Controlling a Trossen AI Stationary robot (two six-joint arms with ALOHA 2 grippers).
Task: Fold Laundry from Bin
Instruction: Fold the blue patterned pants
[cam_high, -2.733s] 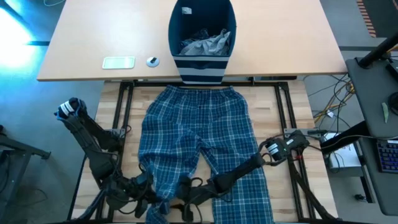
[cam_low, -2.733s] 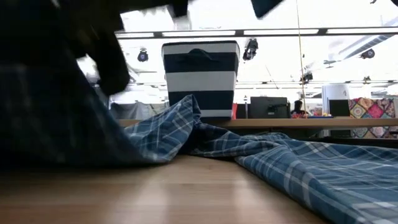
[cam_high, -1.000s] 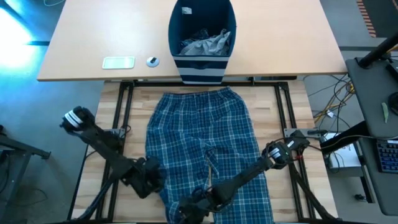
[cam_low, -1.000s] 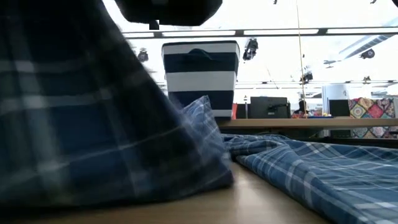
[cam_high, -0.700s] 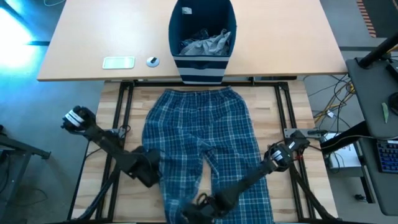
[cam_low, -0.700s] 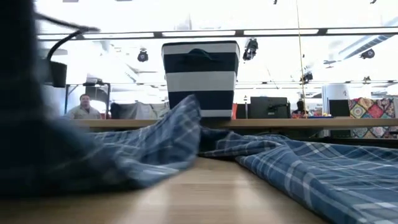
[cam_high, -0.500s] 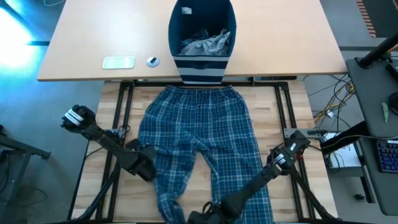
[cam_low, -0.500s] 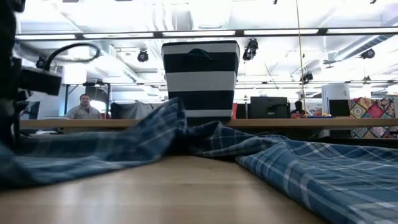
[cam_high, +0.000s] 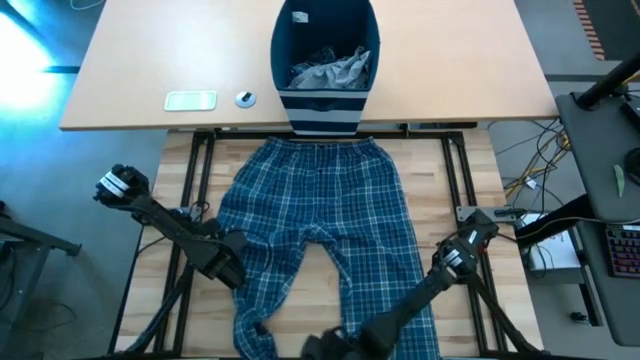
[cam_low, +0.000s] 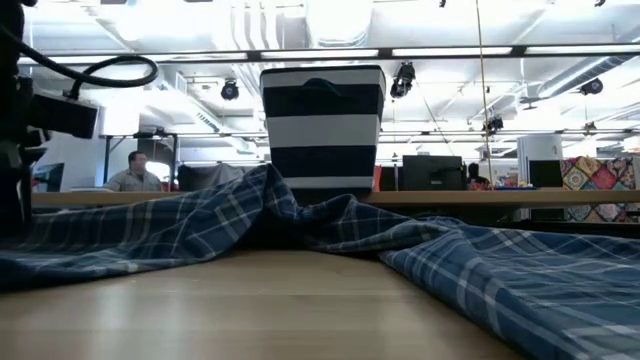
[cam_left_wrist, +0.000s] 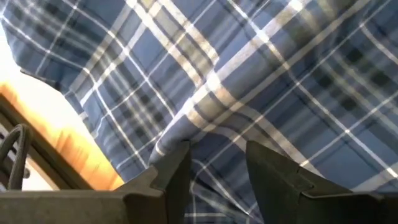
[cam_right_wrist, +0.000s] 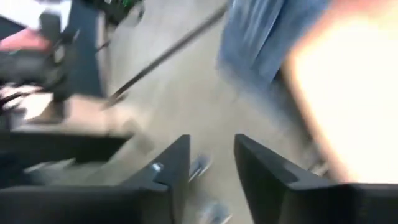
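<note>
Lower left of the high view: left end effector (cam_high: 228, 268) at the left edge of the plaid trousers (cam_high: 320, 230), fingers (cam_left_wrist: 169, 177) parted with a cloth fold between them, whether pinched cannot tell, likely there to tug the leg flat. Centre: trousers spread on the wooden surface (cam_high: 450, 175), waistband toward the bin (cam_high: 326, 110) at top centre, grey garment (cam_high: 330, 68) inside. Bottom centre: right end effector (cam_high: 325, 347), jaws apart, empty, off the surface edge.

Overhead and table-level views, both on the plaid trousers (cam_high: 318, 225) and bin (cam_low: 322, 125).
</note>
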